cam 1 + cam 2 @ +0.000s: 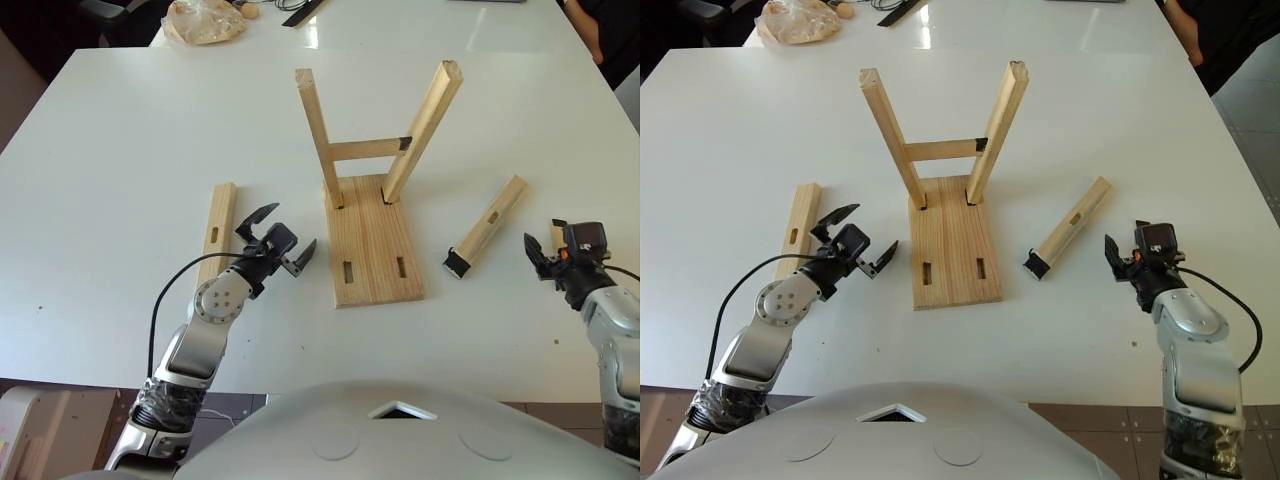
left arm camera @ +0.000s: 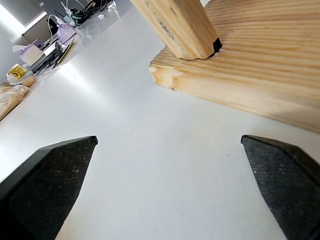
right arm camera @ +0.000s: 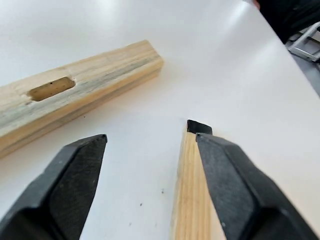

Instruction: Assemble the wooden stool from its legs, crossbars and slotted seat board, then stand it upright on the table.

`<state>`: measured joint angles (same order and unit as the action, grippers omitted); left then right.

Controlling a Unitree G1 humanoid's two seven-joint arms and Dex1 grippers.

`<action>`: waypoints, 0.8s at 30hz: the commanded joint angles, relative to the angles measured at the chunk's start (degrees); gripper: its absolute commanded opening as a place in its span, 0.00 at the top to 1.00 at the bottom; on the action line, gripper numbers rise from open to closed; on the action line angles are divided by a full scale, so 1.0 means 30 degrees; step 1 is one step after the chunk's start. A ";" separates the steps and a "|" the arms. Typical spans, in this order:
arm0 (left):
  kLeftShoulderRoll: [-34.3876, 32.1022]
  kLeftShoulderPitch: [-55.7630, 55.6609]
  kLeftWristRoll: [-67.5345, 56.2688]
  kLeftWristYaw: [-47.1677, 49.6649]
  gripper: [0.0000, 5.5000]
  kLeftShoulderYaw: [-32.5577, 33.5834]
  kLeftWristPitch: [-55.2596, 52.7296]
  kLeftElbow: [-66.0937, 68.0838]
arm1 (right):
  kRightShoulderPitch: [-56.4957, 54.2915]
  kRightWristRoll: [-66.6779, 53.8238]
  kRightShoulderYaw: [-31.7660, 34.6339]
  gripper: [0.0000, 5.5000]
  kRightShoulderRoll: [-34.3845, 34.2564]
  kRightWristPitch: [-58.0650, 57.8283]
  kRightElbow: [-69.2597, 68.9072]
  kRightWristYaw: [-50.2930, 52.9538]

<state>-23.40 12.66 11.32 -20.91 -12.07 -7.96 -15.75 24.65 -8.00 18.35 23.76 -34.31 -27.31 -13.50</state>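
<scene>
The slotted seat board (image 1: 372, 250) lies flat at the table's centre. Two legs (image 1: 320, 135) (image 1: 425, 125) stand in its far slots, joined by a crossbar (image 1: 365, 150). One loose leg (image 1: 217, 235) lies to the left and another, black-tipped (image 1: 487, 225), to the right. My left gripper (image 1: 290, 230) hovers open between the left leg and the board, facing the board's corner (image 2: 165, 75). My right gripper (image 1: 542, 235) sits open to the right of the right-hand leg (image 3: 75, 95). A short wooden bar with a black tip (image 3: 192, 175) lies between its fingers, close against one finger (image 3: 235, 190).
The white table (image 1: 120, 150) has bare room on its left and along the near edge. A bag of bread (image 1: 205, 20) and dark cables (image 1: 300, 8) sit on a second table behind.
</scene>
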 commanded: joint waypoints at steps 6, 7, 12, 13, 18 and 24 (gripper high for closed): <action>0.0187 0.0669 0.0255 0.0466 0.03 0.0217 -0.0603 -0.0351 | 0.0031 -0.0467 0.1964 0.40 -0.1106 -0.1754 0.0144 0.1350; 0.0172 0.0659 0.0234 0.0441 0.03 0.0256 -0.0611 -0.0358 | -0.0320 -0.0640 0.2202 0.40 -0.1177 -0.1983 0.0415 0.1421; 0.0132 0.0397 0.0209 0.0235 0.03 0.0267 -0.0700 -0.0355 | -0.1347 -0.1347 0.2401 0.40 -0.1317 -0.3475 0.2118 0.1214; 0.0168 0.0401 0.0134 0.0259 0.03 0.0340 -0.0637 -0.0415 | -0.1326 -0.1761 0.2458 0.40 -0.1617 -0.4369 0.2394 0.1185; 0.0189 0.0333 -0.0125 0.0086 0.03 0.0562 -0.0830 -0.0728 | -0.0128 -0.3056 0.2829 0.40 -0.3330 -0.6492 0.1979 0.1540; 0.0283 0.0336 -0.0193 0.0110 0.02 0.0597 -0.1017 -0.0925 | 0.1106 -0.2841 0.1990 0.54 -0.3329 -0.6112 0.1253 0.1579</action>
<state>-22.55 13.98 11.10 -20.20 -10.69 -10.38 -17.77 23.48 -17.39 26.96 15.29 -48.41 -26.70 -8.78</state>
